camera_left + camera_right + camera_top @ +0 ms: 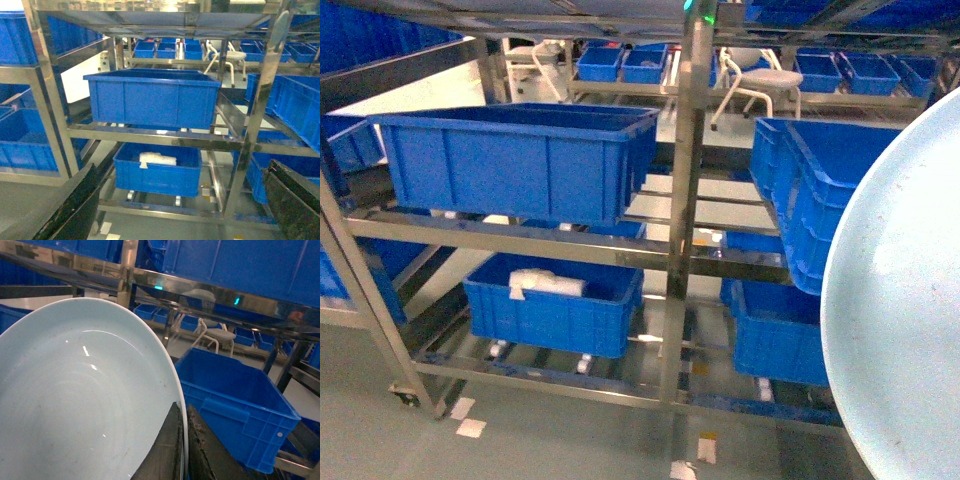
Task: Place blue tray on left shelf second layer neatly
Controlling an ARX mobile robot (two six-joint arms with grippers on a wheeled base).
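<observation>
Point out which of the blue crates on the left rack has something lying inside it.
The deep blue plastic crate on the bottom tier, directly under the larger blue crate. A white bundle lies inside it; nothing shows above the upper crate's rim.

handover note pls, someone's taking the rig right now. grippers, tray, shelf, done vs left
Right gripper: shut on the rim of the blue tray, held up in the air at the right of the head view.
Left gripper: open, empty, facing the steel rack.
Left shelf second layer: a big blue crate sits on it.
Done: tray in hand. Left: set it on that tier, release.
</observation>
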